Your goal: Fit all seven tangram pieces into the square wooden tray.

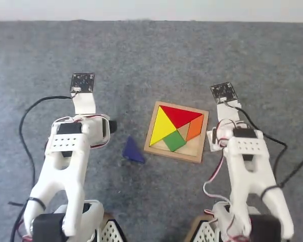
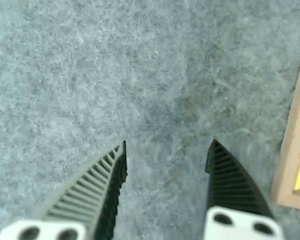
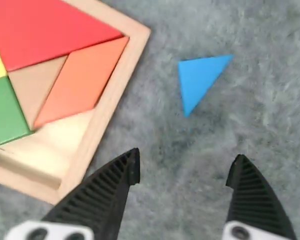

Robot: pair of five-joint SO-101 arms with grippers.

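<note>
From above, the square wooden tray [image 1: 172,154] sits on the grey tabletop [image 1: 141,55] between the two arms, nearer the right one. It is mostly filled: a red triangle [image 1: 181,115], a yellow triangle [image 1: 162,127], a green square [image 1: 174,140] and an orange parallelogram [image 1: 194,128] lie inside, with bare floor left along the side nearest the arms. A dark blue triangle [image 1: 133,151] lies loose on the tabletop between the left arm and the tray. From the left wrist, the left pincer [image 2: 168,150] is spread open over bare cloth with nothing between its jaws, and the tray [image 2: 291,150] is off to one side. From the right wrist, the right pincer [image 3: 186,160] is likewise open and empty, just beside the tray's corner. A light blue triangle [image 3: 200,80] lies flat on the cloth a little beyond its tips, apart from the tray. A tan wedge [image 3: 32,85] between red, orange and green may be a plain wooden piece, though I can't rule out bare tray floor. What worries me is how thin and flat those loose triangles look. A jaw coming down slightly off could push one along the cloth instead of lifting it. A jaw this close to the rim could also nudge the tray and jostle the seated pieces, and a triangle turned the wrong way would ride up on its neighbours rather than drop into the gap.
</note>
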